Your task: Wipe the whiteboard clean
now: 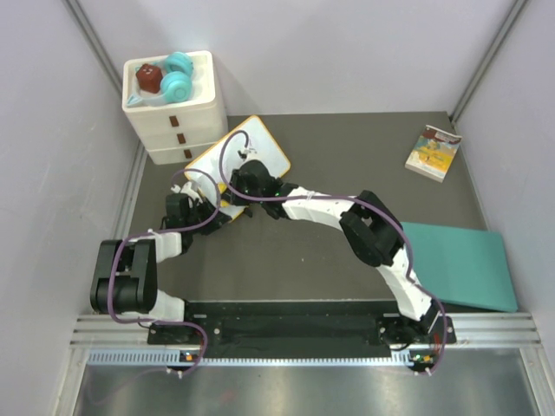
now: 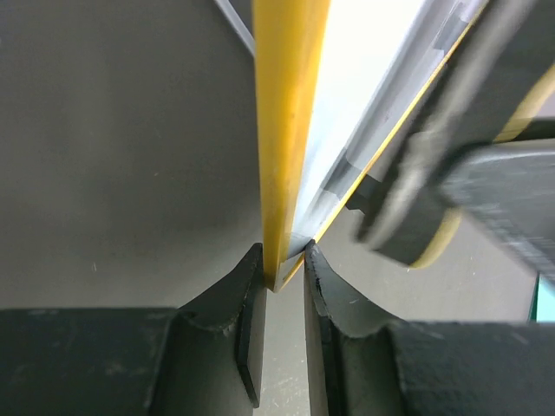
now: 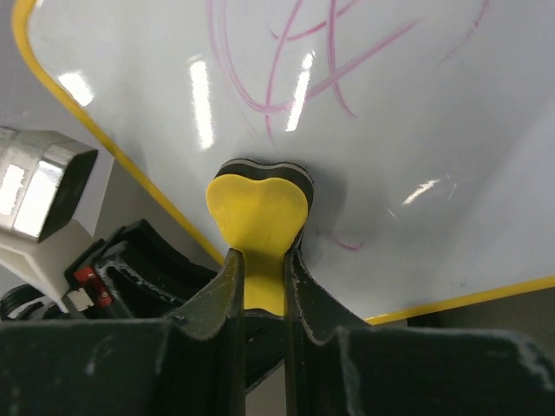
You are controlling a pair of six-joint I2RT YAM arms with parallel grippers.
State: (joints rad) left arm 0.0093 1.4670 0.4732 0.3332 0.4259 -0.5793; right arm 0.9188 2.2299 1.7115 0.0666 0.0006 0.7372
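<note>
The whiteboard (image 1: 251, 147), white with a yellow frame, stands tilted in front of the drawer box. My left gripper (image 1: 201, 208) is shut on the board's lower edge; in the left wrist view the yellow frame (image 2: 282, 147) sits pinched between the fingertips, gripper (image 2: 284, 264). My right gripper (image 1: 245, 184) is shut on a yellow heart-shaped eraser (image 3: 257, 217), gripper (image 3: 260, 260), whose dark pad is pressed on the board face (image 3: 390, 113). Purple scribbles (image 3: 295, 61) run above the eraser and a short mark (image 3: 347, 244) lies to its right.
A white three-drawer box (image 1: 178, 121) with a brown and teal toys on top stands behind the board. A small book (image 1: 433, 152) lies at the far right. A teal mat (image 1: 455, 264) lies at the near right. Grey walls enclose the table.
</note>
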